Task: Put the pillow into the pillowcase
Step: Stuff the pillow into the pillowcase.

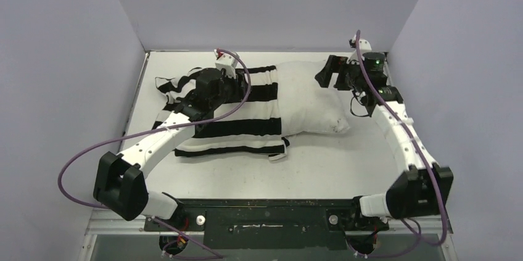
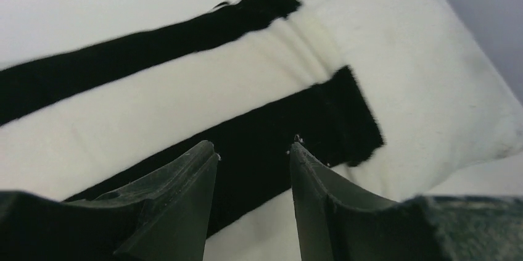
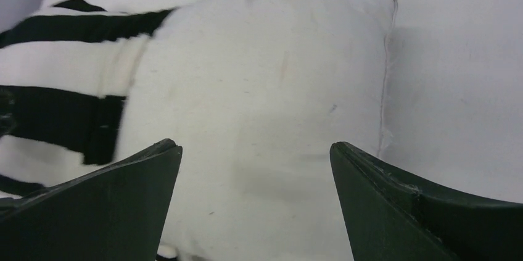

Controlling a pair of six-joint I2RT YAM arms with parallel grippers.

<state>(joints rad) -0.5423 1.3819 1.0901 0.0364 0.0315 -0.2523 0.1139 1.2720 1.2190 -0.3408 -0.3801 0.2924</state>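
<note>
- Left gripper (image 2: 254,145): hovering low over the pillowcase (image 1: 247,128), fingers standing partly apart, gripping nothing, a black stripe showing in the gap.
- Pillowcase: lying on the table (image 1: 345,162) left of centre, stripes running left to right, mouth facing right, bulging over the pillow's left part.
- Hem (image 2: 364,113): lying ahead and to the right of the left fingertips, near but not touching, gathering around the pillow roughly midway along its length.
- Pillow (image 1: 311,97): lying with its long axis left to right, left part sitting inside the pillowcase, right part sticking out bare toward the right arm.
- Right gripper (image 3: 256,144): hanging beside the pillow's far right corner, jaws spread wide, holding nothing, the bare end filling the wrist view between the fingers.
- Governing relation, as a judgement: insertion running along the long axis, the pillow going leftward or the pillowcase coming rightward. Left gripper sitting nearer the hem, right gripper nearer the bare end.
- Next move, as a judgement: calling for gripping the hem and drawing it rightward, or pushing the bare end leftward, keeping to that axis to avoid bunching the cloth.
- Progress, as a judgement: standing about half done, the right half not yet covered.
</note>
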